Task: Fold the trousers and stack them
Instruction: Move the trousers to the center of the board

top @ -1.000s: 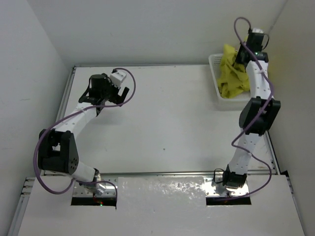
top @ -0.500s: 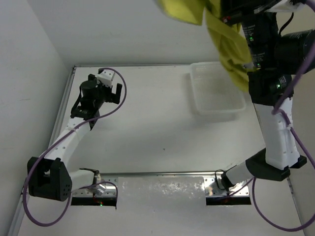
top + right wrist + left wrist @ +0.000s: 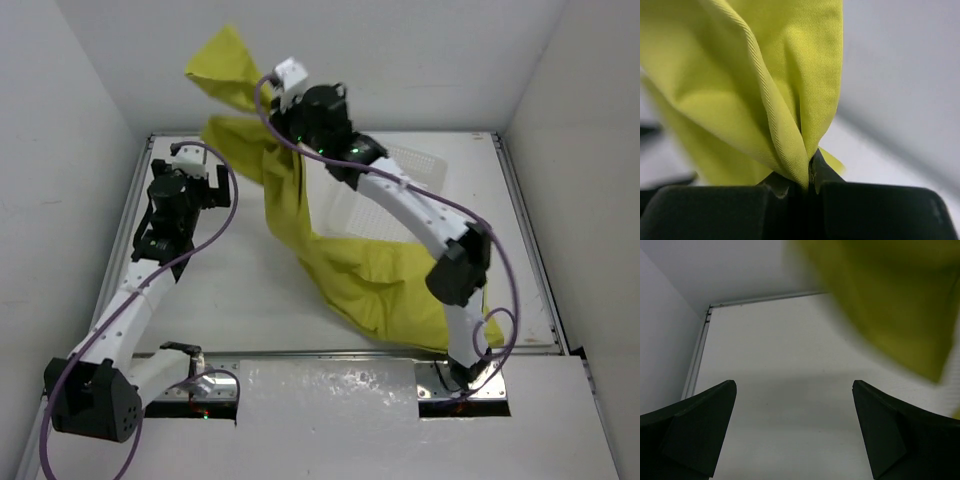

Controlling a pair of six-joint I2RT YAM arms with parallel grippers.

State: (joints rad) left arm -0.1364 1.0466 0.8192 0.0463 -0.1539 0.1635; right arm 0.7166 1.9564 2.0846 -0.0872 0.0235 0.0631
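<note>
Your trousers (image 3: pixel 385 285) hang in the air at the far middle of the scene. Their lower part trails in a rumpled heap onto the near right of the table (image 3: pixel 230 300), in front of the white basket (image 3: pixel 435 165). The right gripper (image 3: pixel 809 181) is pinched tight on a bunched fold of the cloth. The left gripper (image 3: pixel 792 387) hovers at far left, its jaws spread wide and holding nothing, with the cloth just ahead to its right. I judge you're at the very start: nothing lies flat yet, no fold is made, and stacking is all to come.
</note>
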